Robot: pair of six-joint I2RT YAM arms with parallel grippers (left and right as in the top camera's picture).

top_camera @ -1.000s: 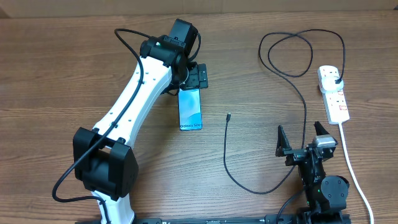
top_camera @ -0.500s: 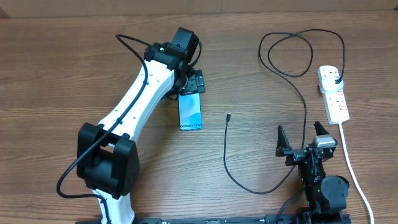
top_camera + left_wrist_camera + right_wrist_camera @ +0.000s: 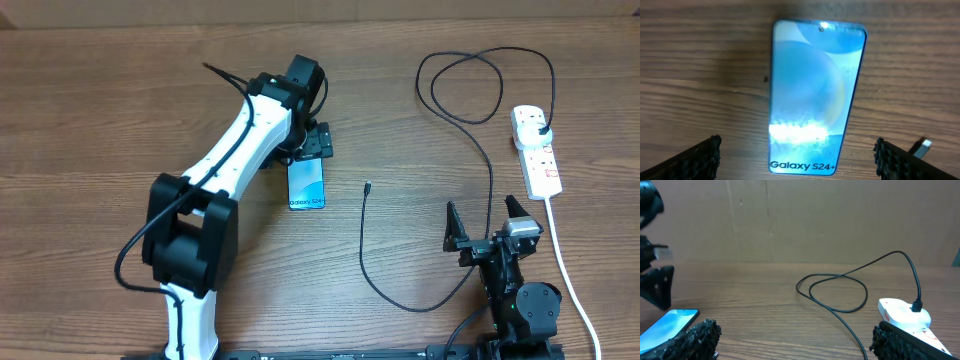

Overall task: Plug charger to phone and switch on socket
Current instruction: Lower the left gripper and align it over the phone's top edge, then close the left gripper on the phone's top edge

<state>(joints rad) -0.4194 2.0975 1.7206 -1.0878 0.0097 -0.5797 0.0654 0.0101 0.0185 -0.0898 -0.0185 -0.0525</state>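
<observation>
The phone (image 3: 307,184) lies flat mid-table, screen lit blue, its "Galaxy" end toward the front. My left gripper (image 3: 313,143) hangs open over its far end. In the left wrist view the phone (image 3: 815,95) fills the middle, and the gripper (image 3: 797,167) has its fingers (image 3: 700,159) wide apart on either side, holding nothing. The charger cable (image 3: 490,190) loops across the right side. Its connector tip (image 3: 368,186) lies free to the right of the phone, and its black plug (image 3: 541,129) sits in the white socket strip (image 3: 535,152). My right gripper (image 3: 490,226) is open and empty.
The strip's thick white cord (image 3: 562,258) runs toward the front right, beside the right arm. In the right wrist view the cable loop (image 3: 840,292) and strip (image 3: 900,311) lie ahead, and the phone (image 3: 665,327) is at far left. A cardboard wall (image 3: 800,220) stands behind the table.
The left arm's elbow and base link have swung right. Its gripper has come down over the phone's far end. The phone, cable and right arm have not moved.
</observation>
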